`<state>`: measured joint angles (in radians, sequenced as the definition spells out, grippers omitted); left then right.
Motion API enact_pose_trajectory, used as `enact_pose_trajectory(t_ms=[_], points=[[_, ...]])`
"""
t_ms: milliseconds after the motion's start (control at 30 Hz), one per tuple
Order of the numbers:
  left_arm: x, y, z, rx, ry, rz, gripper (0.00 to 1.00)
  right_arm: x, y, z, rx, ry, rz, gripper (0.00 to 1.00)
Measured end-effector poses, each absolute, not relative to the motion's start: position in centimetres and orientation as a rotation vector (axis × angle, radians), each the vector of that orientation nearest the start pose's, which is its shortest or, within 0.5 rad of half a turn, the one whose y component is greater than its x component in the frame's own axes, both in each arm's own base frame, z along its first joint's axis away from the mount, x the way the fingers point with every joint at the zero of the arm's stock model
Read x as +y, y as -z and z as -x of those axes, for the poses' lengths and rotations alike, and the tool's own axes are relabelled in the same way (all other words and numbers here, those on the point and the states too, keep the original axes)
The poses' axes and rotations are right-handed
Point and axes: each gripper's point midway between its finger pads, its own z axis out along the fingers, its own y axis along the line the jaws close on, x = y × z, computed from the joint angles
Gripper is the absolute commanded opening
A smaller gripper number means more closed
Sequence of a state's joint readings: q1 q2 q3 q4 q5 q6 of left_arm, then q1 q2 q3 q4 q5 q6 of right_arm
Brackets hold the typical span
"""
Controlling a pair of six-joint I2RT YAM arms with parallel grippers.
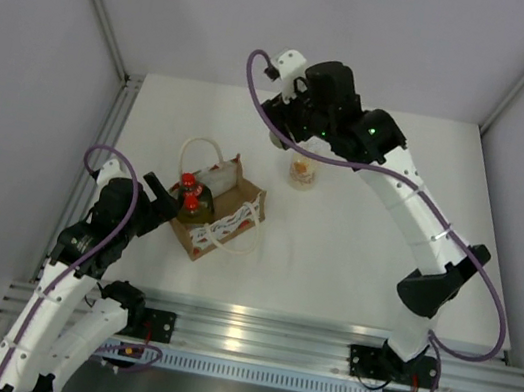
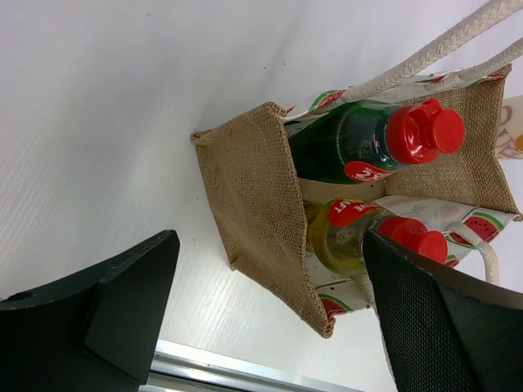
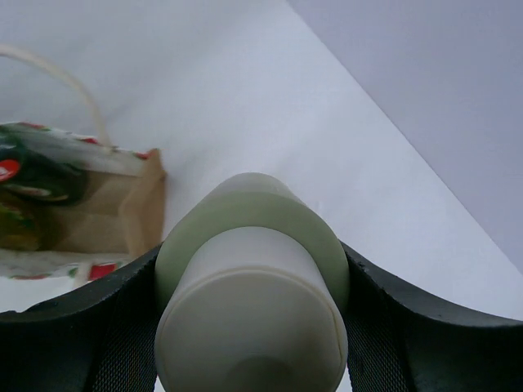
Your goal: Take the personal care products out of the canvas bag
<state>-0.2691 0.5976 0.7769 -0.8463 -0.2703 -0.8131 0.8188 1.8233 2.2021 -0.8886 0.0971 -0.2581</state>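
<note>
Near the white bench's (image 1: 350, 273) front-left corner, the left gripper (image 1: 162, 197) has its jaws spread beside a tan-brown boxy canvas bag (image 2: 253, 188). The bag holds 2 red-capped bottles: a dark green bottle (image 2: 339, 147) and a yellow bottle (image 2: 339, 241). Mid-bench stands a pale-orange pump bottle (image 1: 301, 175). Toward the far edge, the right gripper (image 3: 252, 251) pinches a white-capped bottle (image 3: 245, 327). Grey walls (image 1: 30, 13) surround the bench.

1 canvas bag (image 1: 229, 213) with 2 cream loop handles (image 2: 425, 57). 4 bottles in all. 2 are red-capped: dark green bottle (image 2: 351, 143) and yellow bottle (image 2: 343, 237). 1 pale-orange bottle (image 1: 301, 174). 1 white-capped bottle (image 3: 245, 245). There may be a fifth pale item in the bag in the top view, but it's too small to tell. 2 arms: left arm (image 1: 79, 255), right arm (image 1: 412, 207). 2 grippers: left gripper (image 2: 270, 253), right gripper (image 3: 253, 286).
</note>
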Motion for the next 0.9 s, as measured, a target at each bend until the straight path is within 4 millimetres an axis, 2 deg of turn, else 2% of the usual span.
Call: enact_pose_trajectory(t_ms=[100, 200, 333, 467, 567, 667, 800, 900], points=[[-3.9, -18.7, -20.9, 2.099, 0.297, 0.738, 0.98, 30.0, -36.8, -37.8, 1.861, -0.152, 0.889, 0.0], [-3.9, -18.7, -20.9, 2.1, 0.296, 0.738, 0.98, 25.1, -36.5, -40.6, 1.922, -0.067, 0.74, 0.0], [-3.9, -18.7, -20.9, 2.099, 0.297, 0.738, 0.98, 18.4, -34.1, -43.7, 2.032, 0.025, 0.56, 0.0], [-3.9, -18.7, -20.9, 2.099, 0.297, 0.738, 0.98, 13.5, -30.6, -45.3, 2.139, 0.087, 0.433, 0.0], [-3.9, -18.7, -20.9, 2.099, 0.297, 0.738, 0.98, 11.5, -27.6, -46.0, 2.201, 0.075, 0.367, 0.0], [-3.9, -18.7, -20.9, 2.099, 0.297, 0.738, 0.98, 10.5, -24.7, -46.4, 2.248, 0.044, 0.327, 0.0], [-3.9, -18.7, -20.9, 2.099, 0.297, 0.738, 0.98, 9.9, -21.7, -46.5, 2.285, 0.013, 0.295, 0.0], [-3.9, -18.7, -20.9, 2.099, 0.297, 0.738, 0.98, 10.3, -20.2, -46.7, 2.286, -0.011, 0.292, 0.0]])
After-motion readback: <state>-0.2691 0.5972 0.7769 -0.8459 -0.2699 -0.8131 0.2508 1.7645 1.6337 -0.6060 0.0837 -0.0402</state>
